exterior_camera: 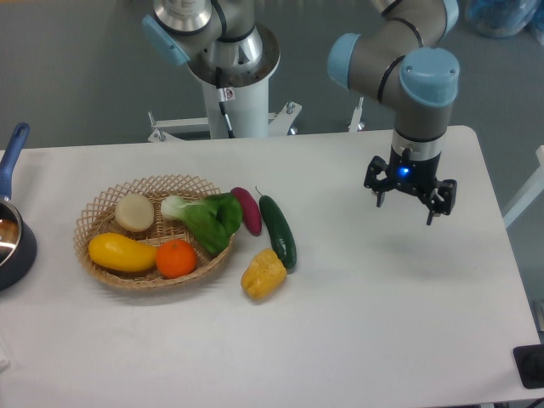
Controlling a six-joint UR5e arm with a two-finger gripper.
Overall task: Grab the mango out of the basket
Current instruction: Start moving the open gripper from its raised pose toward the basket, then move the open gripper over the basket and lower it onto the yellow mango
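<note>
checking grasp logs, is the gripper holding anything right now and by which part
Nothing is held. The gripper hangs over the right side of the table with open, empty jaws, far from the mango, which lies in the basket.

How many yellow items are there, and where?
2: the mango lies in the basket at its front left; the yellow pepper lies on the table, right of the basket.

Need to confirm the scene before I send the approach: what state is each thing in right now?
gripper: fingers spread open, empty, above the table's right side
mango: lying in the basket, untouched
basket: upright on the table
orange: in the basket, beside the mango
yellow pepper: on the table, outside the basket
</note>
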